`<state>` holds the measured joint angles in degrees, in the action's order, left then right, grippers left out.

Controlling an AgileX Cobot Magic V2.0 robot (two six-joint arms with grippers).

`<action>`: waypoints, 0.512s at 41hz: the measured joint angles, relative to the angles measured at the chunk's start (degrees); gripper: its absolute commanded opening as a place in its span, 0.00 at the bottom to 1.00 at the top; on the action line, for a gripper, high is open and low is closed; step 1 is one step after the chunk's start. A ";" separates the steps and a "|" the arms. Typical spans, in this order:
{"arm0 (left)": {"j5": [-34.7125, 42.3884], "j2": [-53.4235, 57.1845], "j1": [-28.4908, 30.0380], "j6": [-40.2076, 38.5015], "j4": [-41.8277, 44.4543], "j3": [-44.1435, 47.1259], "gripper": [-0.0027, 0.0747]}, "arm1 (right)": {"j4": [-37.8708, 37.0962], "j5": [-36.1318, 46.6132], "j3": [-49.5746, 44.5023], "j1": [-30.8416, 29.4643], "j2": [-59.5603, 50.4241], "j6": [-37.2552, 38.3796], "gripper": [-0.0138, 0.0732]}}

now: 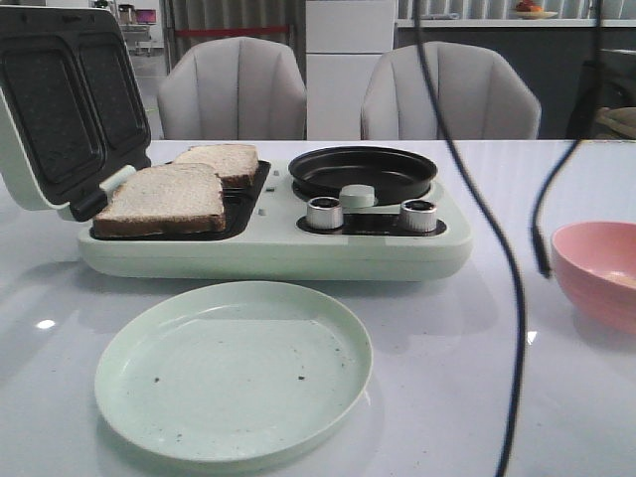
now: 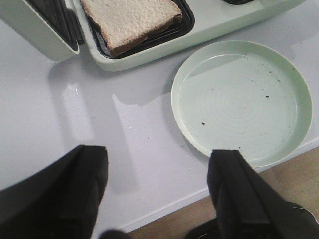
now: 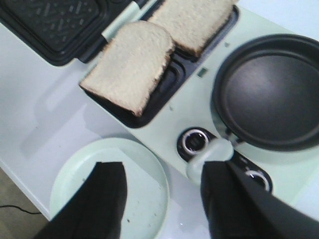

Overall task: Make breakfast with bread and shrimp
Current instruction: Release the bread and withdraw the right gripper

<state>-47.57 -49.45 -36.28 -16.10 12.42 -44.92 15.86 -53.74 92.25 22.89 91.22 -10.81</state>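
A: Were either arm's fingers holding anything?

B: No. The left fingers (image 2: 239,199) were spread apart and empty over the desk (image 2: 75,124), beside the plate (image 2: 244,102). The right fingers (image 3: 107,199) were likewise apart, above the plate's edge and a silver knob (image 3: 194,142).

A: And the bread?

B: Both slices of bread (image 1: 164,199) lay in the open sandwich maker (image 1: 278,248). No shrimp was visible; the pan (image 1: 363,171) sat empty.

A: Risks?

B: Probably tearing soft bread, or the near slice snagging where it overlaps the other.
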 measured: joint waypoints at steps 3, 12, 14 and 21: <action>0.00 0.00 0.00 0.00 0.00 0.00 0.65 | -3.23 -0.23 -4.58 0.00 -4.75 2.11 0.67; 0.00 0.00 0.00 0.00 0.00 0.00 0.65 | -10.45 -0.23 -21.88 0.00 -20.94 7.90 0.67; 0.00 0.00 0.00 0.00 0.00 0.00 0.65 | -11.82 -0.23 -25.75 0.00 -25.43 9.37 0.67; 0.00 0.00 0.00 0.00 0.00 0.00 0.65 | -15.41 -0.36 -37.47 0.00 -38.57 14.16 0.67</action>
<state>-47.57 -49.45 -36.28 -16.10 12.42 -44.92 0.45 -54.10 54.78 22.89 52.65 3.35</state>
